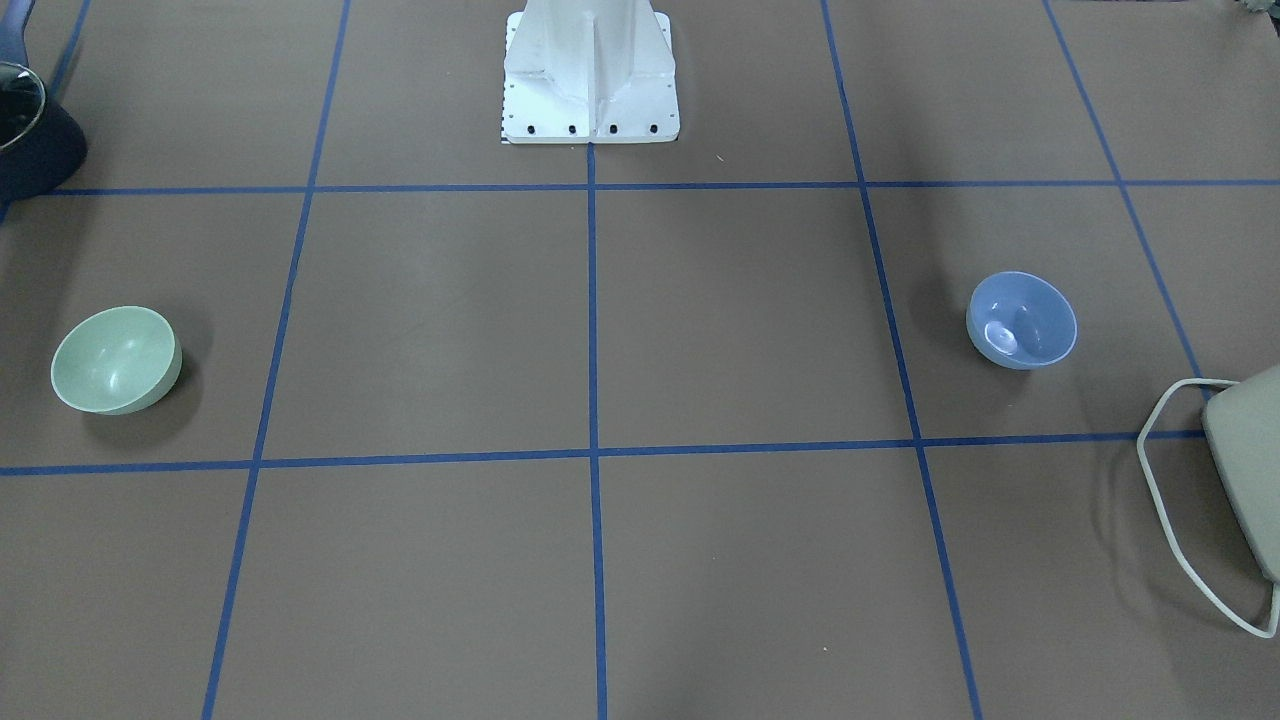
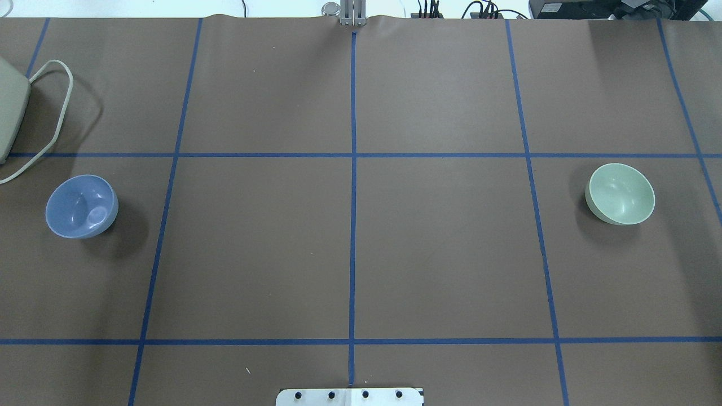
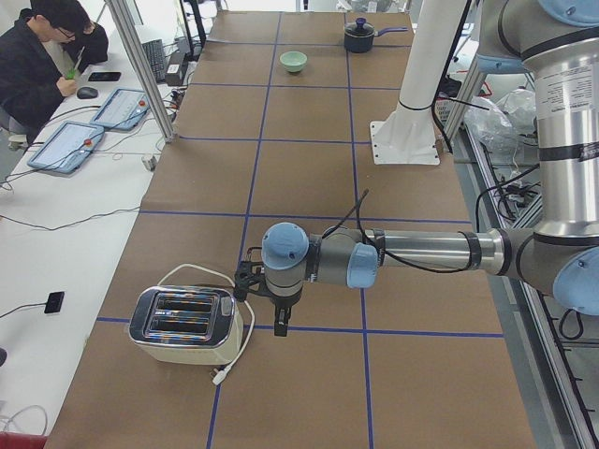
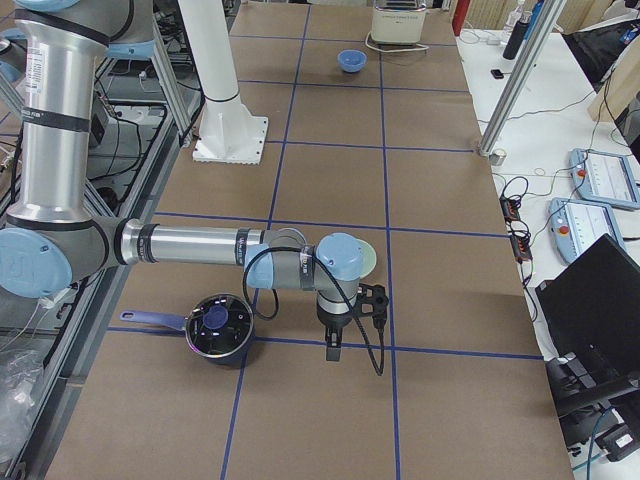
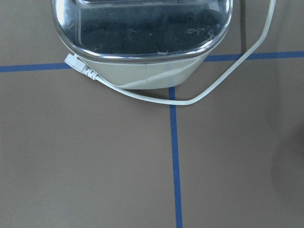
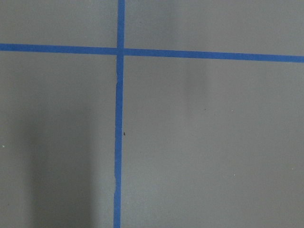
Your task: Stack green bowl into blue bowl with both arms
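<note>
The green bowl (image 1: 116, 360) sits upright on the brown table, at the right of the overhead view (image 2: 620, 193). The blue bowl (image 1: 1021, 320) sits upright at the left of the overhead view (image 2: 81, 206). They are far apart, and both are empty. My left gripper (image 3: 279, 323) shows only in the exterior left view, hanging beside the toaster; I cannot tell whether it is open. My right gripper (image 4: 333, 348) shows only in the exterior right view, near the green bowl (image 4: 368, 256) and the pot; I cannot tell whether it is open or closed. Neither wrist view shows fingers.
A toaster (image 3: 184, 323) with a white cord stands past the blue bowl, at the table's left end (image 2: 11, 107). A dark pot (image 4: 218, 325) with a lid stands past the green bowl (image 1: 30, 130). The white base (image 1: 590, 90) is bolted at mid-table.
</note>
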Tool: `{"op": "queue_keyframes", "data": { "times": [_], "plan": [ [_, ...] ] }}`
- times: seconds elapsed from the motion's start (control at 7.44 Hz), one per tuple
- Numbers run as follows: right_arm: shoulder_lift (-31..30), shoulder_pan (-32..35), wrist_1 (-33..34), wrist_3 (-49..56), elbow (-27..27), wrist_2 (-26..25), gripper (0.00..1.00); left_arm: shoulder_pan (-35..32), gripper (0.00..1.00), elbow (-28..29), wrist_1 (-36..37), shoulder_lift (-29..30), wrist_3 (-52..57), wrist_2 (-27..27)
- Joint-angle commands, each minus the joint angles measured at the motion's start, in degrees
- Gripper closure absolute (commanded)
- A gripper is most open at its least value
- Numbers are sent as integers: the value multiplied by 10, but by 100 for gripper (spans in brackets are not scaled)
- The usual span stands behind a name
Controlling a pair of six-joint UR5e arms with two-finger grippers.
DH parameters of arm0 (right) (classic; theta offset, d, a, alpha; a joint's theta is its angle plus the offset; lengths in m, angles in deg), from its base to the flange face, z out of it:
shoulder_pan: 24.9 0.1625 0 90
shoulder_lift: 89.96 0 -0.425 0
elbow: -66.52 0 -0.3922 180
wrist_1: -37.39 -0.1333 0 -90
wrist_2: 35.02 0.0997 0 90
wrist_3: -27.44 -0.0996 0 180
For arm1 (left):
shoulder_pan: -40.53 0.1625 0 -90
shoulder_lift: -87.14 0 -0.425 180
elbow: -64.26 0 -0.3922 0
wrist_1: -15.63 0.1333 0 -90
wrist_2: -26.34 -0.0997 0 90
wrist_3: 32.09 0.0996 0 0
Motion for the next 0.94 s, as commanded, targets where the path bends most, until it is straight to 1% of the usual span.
{"op": "queue_keyframes", "data": {
  "times": [0.0, 0.4, 0.54, 0.67, 0.81],
  "plan": [
    [0, 0, 0, 0, -1, 0, 0, -1, 2, -10, 0, 0, -3, 1],
    [0, 0, 0, -1, 4, 0, 0, -1, 2, -18, -1, 0, 0, 1],
    [6, -1, -18, 2, 6, -1, 0, -1, 2, -24, -1, 1, -1, 1],
    [6, -1, -87, -3, 2, -1, 0, -1, 2, -27, 0, 3, -3, 1],
    [6, -1, -107, -4, 4, 2, 0, -1, 2, -29, -5, 12, -3, 1]
  ]
}}
